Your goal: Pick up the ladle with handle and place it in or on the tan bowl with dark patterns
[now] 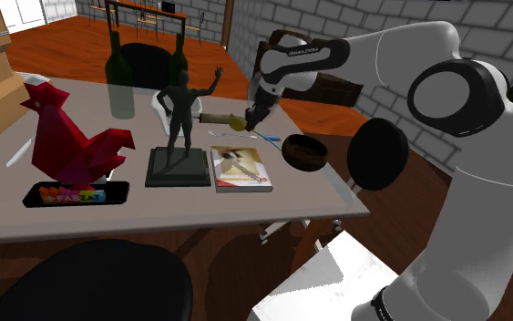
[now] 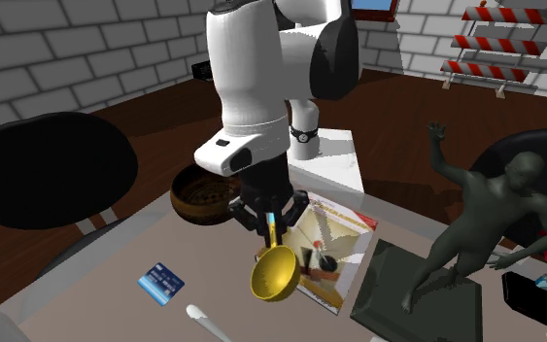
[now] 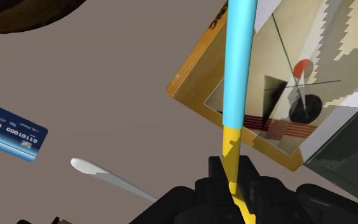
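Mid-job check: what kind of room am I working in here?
Likely a dining area in a house: a table with a dark chair at it, two dark bottles and a figure statue on it, wooden floor and grey brick walls. The gripper is shut on the ladle.

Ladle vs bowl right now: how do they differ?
Colour: the ladle is yellow with a blue handle section; the bowl is dark brown, patterned. State: the ladle is clasped by the gripper; the bowl sits on the table, untouched. Pose: the ladle's cup tips sideways; the bowl opens upward. Both are round and hollow.
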Controlling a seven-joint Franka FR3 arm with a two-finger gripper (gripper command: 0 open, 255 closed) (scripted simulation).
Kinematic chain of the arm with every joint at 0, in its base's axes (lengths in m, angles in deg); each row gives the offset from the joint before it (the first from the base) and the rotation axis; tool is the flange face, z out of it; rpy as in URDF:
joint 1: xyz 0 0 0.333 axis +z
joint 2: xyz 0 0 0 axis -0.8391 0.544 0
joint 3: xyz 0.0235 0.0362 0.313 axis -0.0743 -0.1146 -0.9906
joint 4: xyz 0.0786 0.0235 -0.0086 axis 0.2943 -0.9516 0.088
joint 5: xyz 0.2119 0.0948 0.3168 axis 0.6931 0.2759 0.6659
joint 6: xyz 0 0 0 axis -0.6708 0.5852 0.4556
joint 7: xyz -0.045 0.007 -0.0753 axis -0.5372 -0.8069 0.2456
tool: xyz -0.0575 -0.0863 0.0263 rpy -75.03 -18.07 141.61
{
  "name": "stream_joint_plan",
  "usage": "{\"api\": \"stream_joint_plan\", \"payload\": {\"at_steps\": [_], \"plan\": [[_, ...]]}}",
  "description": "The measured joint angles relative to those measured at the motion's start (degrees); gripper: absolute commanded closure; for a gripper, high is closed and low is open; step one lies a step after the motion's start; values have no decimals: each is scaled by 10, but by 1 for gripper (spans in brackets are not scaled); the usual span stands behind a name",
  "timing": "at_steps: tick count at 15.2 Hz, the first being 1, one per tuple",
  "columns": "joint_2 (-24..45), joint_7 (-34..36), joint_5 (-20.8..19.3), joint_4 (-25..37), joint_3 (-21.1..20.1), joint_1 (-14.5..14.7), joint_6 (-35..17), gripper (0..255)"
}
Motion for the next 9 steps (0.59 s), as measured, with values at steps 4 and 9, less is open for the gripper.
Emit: {"api": "stream_joint_plan", "payload": {"at_steps": [4, 9], "plan": [[-8, 5, -3, 21, 2, -1, 29, 255], [-14, 11, -7, 48, 2, -1, 61, 255]]}}
